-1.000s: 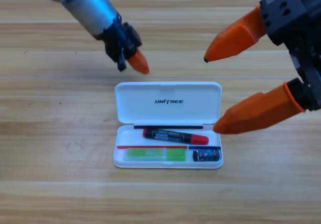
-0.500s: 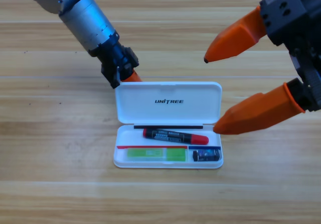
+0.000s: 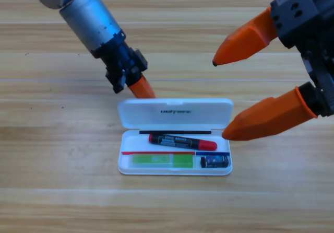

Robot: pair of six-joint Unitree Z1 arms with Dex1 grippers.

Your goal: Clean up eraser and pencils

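While its orange tip presses the raised lid [image 3: 175,113] near its back-left corner, the left gripper [image 3: 142,88] gives no view of its jaws. Inside the white case [image 3: 125,166], the black-and-red pencil [image 3: 182,141] lies along the upper tray, the green pencil [image 3: 162,160] front-left and the eraser [image 3: 215,162] front-right. At the table's [image 3: 52,191] right edge, the right gripper [image 3: 237,94] waits spread wide.

The case [image 3: 175,139] lies mid-tabletop [image 3: 52,191], lid [image 3: 175,113] behind its tray. In the tray, one pencil [image 3: 182,141] lies behind the other pencil [image 3: 162,160]; the eraser [image 3: 215,162] sits right of that one. The left hand [image 3: 142,88] is at the lid's back left edge; the right hand [image 3: 222,100] waits right of the case.
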